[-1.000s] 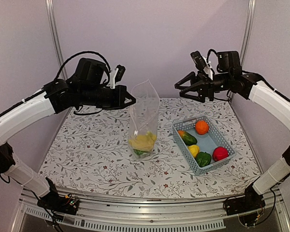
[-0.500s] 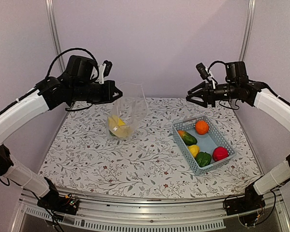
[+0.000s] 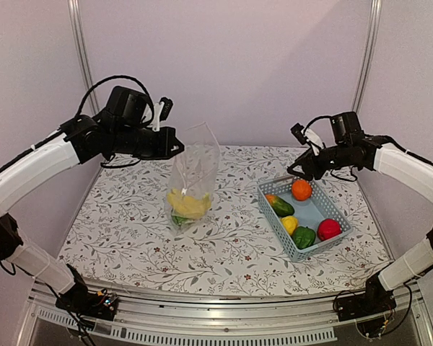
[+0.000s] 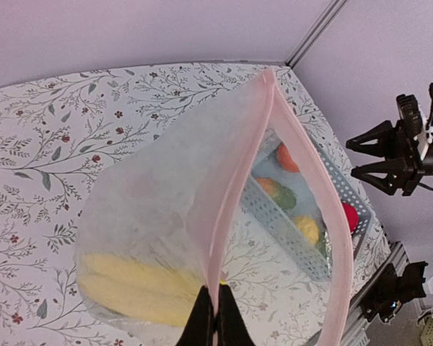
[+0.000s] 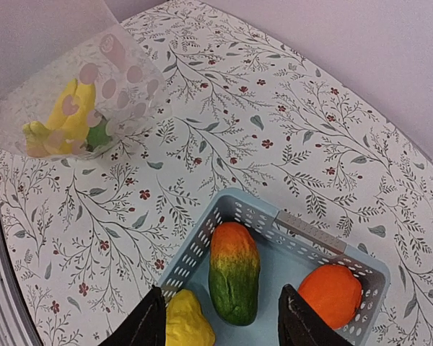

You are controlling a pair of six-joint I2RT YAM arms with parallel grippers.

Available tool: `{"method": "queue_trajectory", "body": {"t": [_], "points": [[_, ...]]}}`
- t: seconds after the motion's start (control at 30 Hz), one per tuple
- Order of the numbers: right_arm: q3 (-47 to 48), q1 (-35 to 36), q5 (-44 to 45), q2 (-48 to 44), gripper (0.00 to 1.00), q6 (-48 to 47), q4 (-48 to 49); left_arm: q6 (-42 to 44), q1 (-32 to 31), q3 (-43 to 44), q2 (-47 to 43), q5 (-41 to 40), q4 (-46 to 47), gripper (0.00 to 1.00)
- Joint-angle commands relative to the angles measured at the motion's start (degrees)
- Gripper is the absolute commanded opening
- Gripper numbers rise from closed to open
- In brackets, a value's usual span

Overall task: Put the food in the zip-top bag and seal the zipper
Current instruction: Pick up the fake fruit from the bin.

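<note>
The zip-top bag hangs upright over the table's middle, its mouth open. My left gripper is shut on the pale pink zipper at its near end, as the left wrist view shows. A yellow banana and a green piece lie in the bag's bottom. My right gripper is open and empty, hovering well above the basket's far-left end. In the right wrist view its open fingers straddle the green-orange piece, with the lemon and orange beside it.
The light-blue slotted basket stands at the right, holding the orange, green-orange piece, lemon, green pepper and red apple. The floral cloth covers the table; frame posts stand at the back corners.
My left gripper carried the bag left and up, then back down a little to the right. My right gripper came down from high at the back to still well above the basket.
</note>
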Motion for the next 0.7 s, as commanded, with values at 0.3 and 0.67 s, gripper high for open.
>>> {"method": "queue_trajectory", "body": {"t": [0.3, 0.67], "points": [[2.22, -0.48, 16.70, 8.59, 0.56, -7.16, -7.39, 1.17, 0.16, 0.91, 1.24, 1.08, -0.03, 0.00], [5.40, -0.50, 23.66, 15.70, 0.61, -7.73, -7.32, 1.42, 0.09, 1.88, 1.31, 1.76, 0.26, 0.00]]}}
